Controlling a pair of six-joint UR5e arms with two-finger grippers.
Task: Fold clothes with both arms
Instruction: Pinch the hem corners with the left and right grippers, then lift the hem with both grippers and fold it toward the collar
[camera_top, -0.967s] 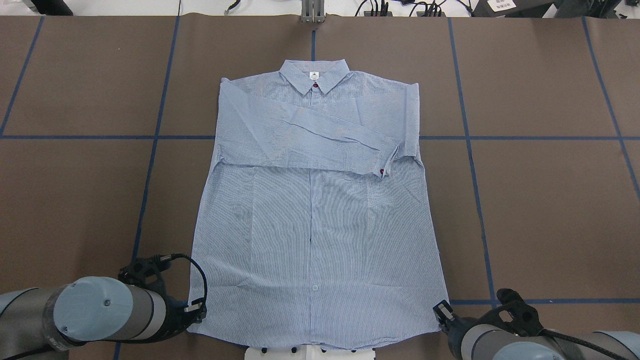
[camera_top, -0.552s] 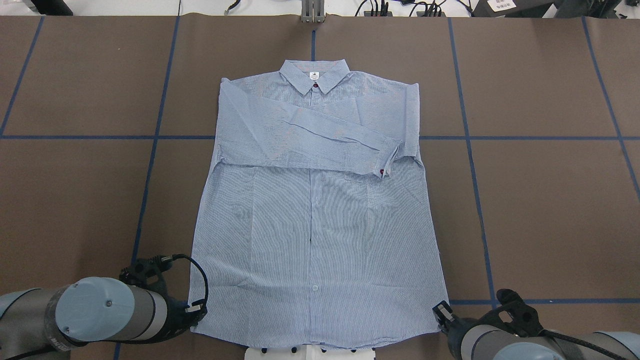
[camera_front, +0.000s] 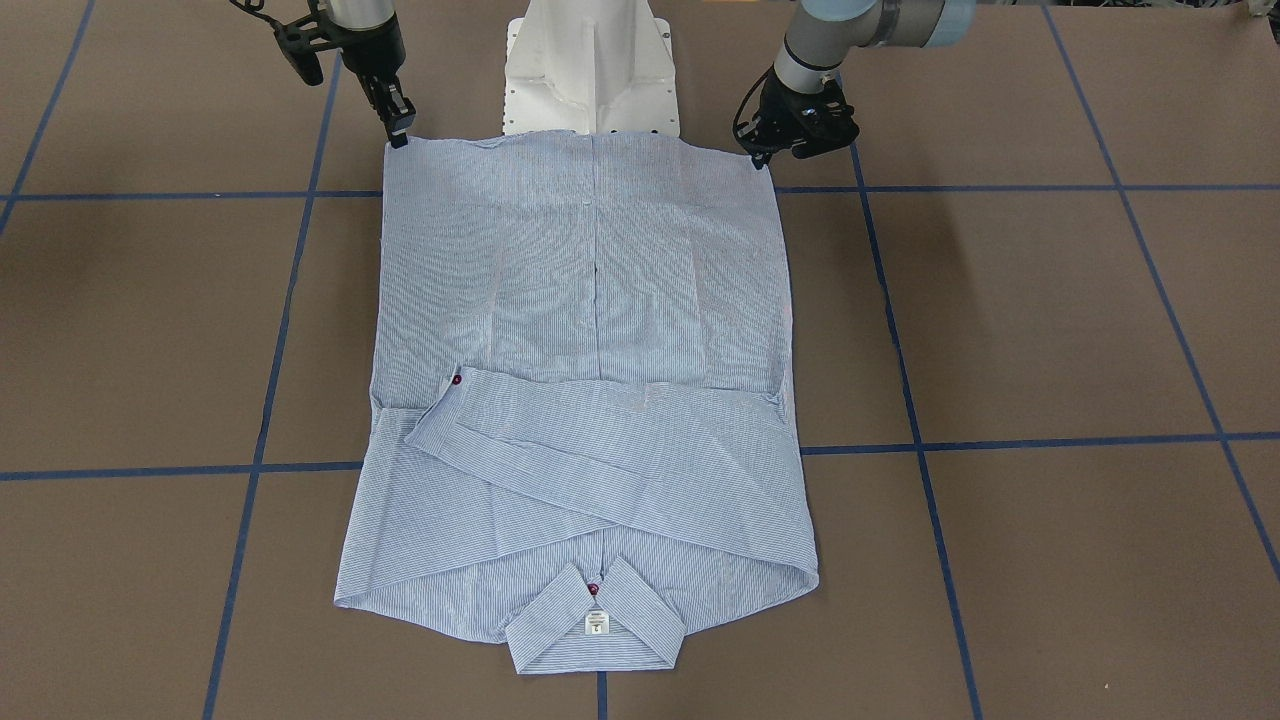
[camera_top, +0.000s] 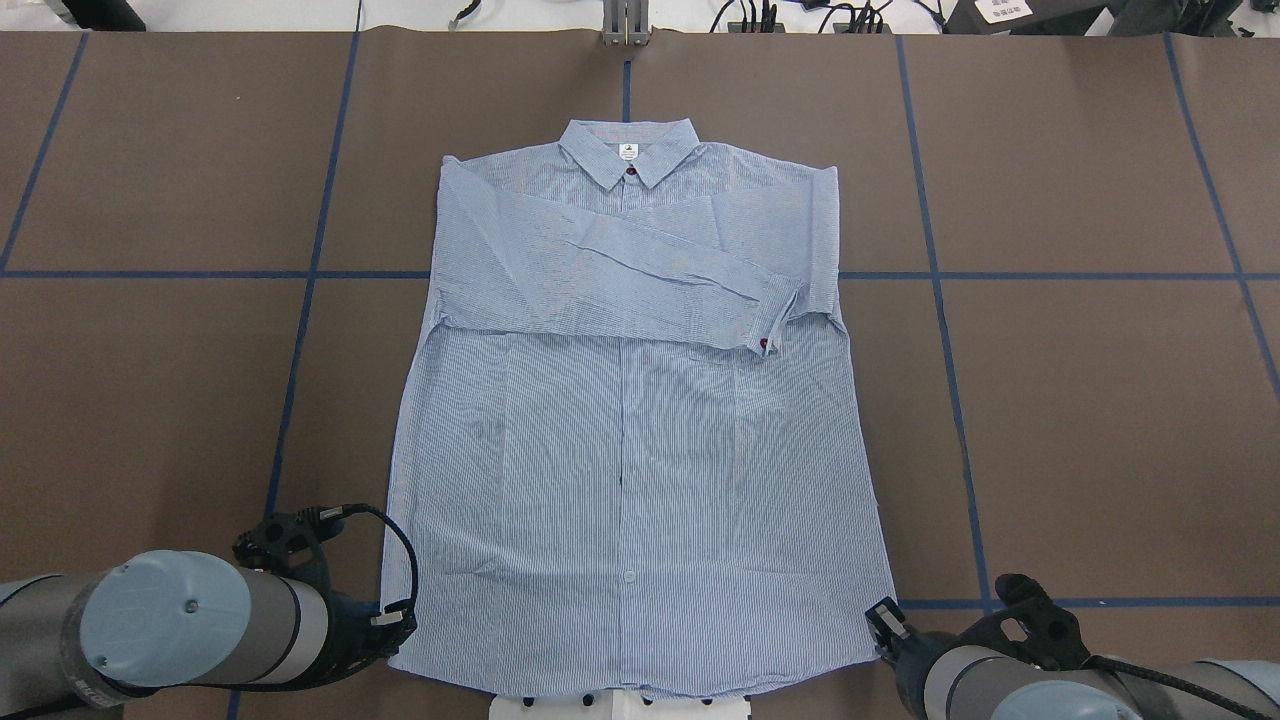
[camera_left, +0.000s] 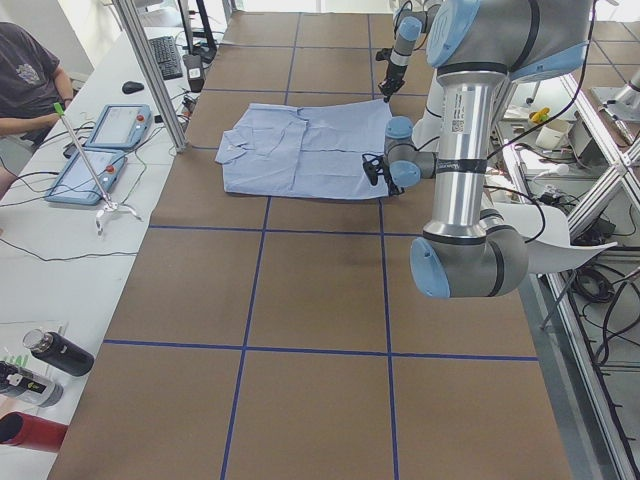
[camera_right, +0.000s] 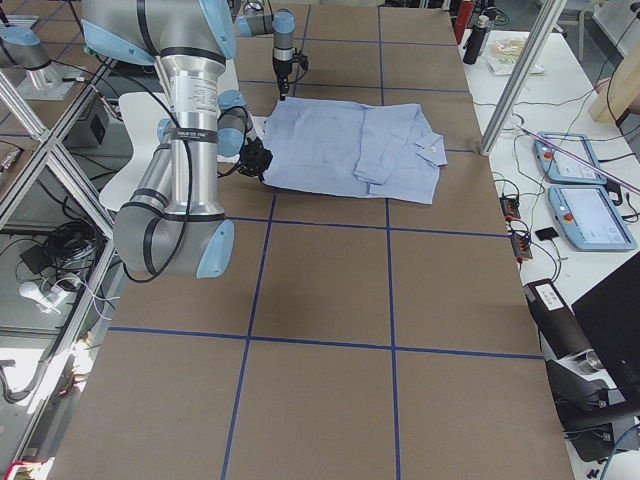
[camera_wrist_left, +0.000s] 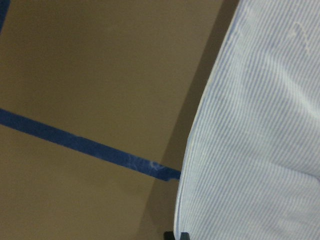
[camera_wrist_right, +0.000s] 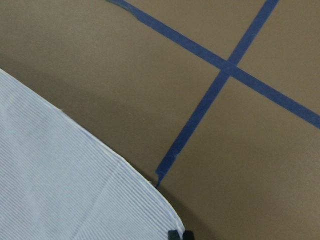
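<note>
Light-blue striped shirt (camera_top: 640, 450) lies flat on the brown table (camera_top: 1100, 420), sleeves folded across its chest and collar farthest from the robot. Left gripper (camera_top: 396, 632) and right gripper (camera_top: 880, 622) each sit at a near hem corner. The wrist views show their black fingertips (camera_wrist_left: 184, 236) pressed together on the cloth's edge.

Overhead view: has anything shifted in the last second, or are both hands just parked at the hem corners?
The left arm drew back slightly toward the view's left edge, and on the shirt the near-left hem corner at the left hand slid a touch inward. The left gripper closed on the cloth; no grip was released. The right hand, the folded sleeve and the collar stayed put.
</note>
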